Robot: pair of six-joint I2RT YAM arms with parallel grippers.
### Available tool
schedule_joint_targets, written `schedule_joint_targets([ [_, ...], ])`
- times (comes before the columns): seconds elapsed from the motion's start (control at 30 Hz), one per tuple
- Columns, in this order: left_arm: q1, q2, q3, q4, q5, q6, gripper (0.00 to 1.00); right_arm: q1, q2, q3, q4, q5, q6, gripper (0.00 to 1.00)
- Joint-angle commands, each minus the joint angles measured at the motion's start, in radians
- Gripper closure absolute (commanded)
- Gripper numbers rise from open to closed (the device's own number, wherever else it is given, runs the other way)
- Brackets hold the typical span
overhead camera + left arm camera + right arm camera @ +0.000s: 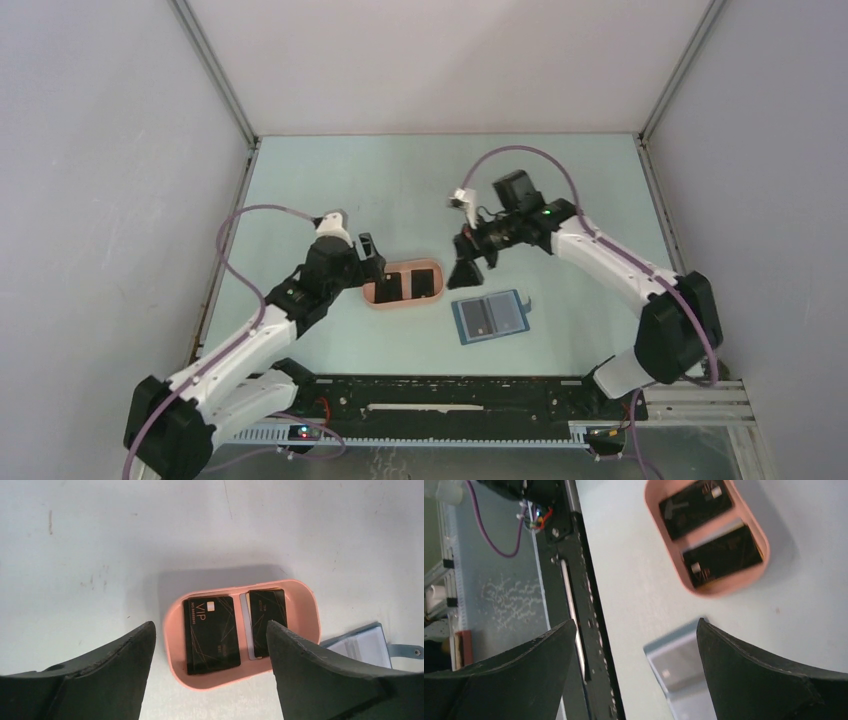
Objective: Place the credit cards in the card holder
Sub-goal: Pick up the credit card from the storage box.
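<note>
- Pink plastic catches the eye first: an oval tray (pixel 370 292) sits on the pale green table (pixel 400 190), roughly between the two arms.
- Inside it lie the credit cards (pixel 211 635), flat and side by side.
- Seen from the left wrist, the nearer black card carries "VIP" in gold lettering. The second black card (pixel 267 622) rests on top of a paler card, whose edge shows along one side.
- Just beside the tray, towards the right arm and a little closer to the arm bases, the blue card holder (pixel 489 316) lies open and flat with its inner pockets facing up.
- From above, one half of the holder looks darker than the other. I cannot tell whether a card sits in that half.
- A small blue strap with a snap (pixel 407 651) sticks out from the holder's edge.
- The left gripper (pixel 209 626) hangs over the tray with its jaws spread wide and nothing between them. The cards show plainly in the gap below.
- The right gripper (pixel 636 622) is also released, its jaws parted as far as they go and empty.
- It hovers above the table near the tray's right end. Tray and holder both appear beneath it in its own view, the holder blurred.
- A black rail (pixel 589 605) of the arm mount runs along the near table edge.
</note>
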Motion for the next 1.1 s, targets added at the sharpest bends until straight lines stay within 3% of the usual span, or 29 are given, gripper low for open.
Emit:
schedule_joint_targets([
  [0.0, 0.008, -0.107, -0.088, -0.013, -0.094, -0.038, 0.15, 0.122, 0.129, 0.15, 0.167, 0.149, 0.287, 0.0],
  [0.2, 0.044, -0.161, -0.221, 0.091, -0.018, -0.173, 0.21, 0.191, 0.283, 0.188, 0.403, 0.132, 0.611, 0.0],
  [0.37, 0.107, -0.166, -0.288, 0.184, 0.054, -0.211, 0.25, 0.204, 0.405, 0.267, 0.444, 0.173, 0.728, 0.01],
  [0.57, 0.147, -0.138, -0.317, 0.269, 0.12, -0.223, 0.32, 0.227, 0.483, 0.285, 0.443, 0.284, 0.799, 0.21],
  [0.77, 0.149, -0.082, -0.34, 0.323, 0.169, -0.249, 0.49, 0.262, 0.51, 0.281, 0.419, 0.415, 0.88, 0.4],
  [1.07, 0.149, -0.075, -0.37, 0.319, 0.197, -0.274, 0.8, 0.303, 0.538, 0.212, 0.465, 0.48, 0.944, 0.41],
])
